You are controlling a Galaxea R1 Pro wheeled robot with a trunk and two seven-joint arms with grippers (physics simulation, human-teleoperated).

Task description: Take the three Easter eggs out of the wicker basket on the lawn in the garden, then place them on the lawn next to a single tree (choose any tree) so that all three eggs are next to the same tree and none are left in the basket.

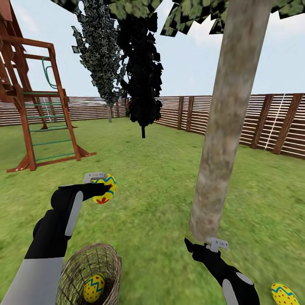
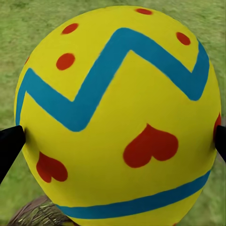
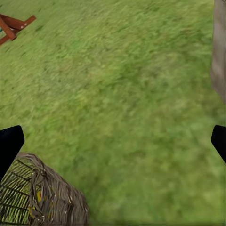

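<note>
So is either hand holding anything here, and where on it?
The left hand holds one egg, pinched across its opposite sides, above the grass. The right hand is open and holds nothing.

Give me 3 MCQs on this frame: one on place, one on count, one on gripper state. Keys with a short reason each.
1. Where is the egg that lies on the lawn?
A. beside the playset
B. at the head view's lower right, near the tree trunk
C. against the fence

2. How many eggs are in the wicker basket?
A. none
B. one
C. three

3. What is the left gripper doing?
A. open over the basket
B. shut on an egg
C. pressed against the tree

Key:
1 B: the egg on the lawn sits on grass to the right of the tree base.
2 B: one egg in the basket shows inside the wicker basket.
3 B: the left gripper clamps the held egg on both sides, above the grass.
</note>
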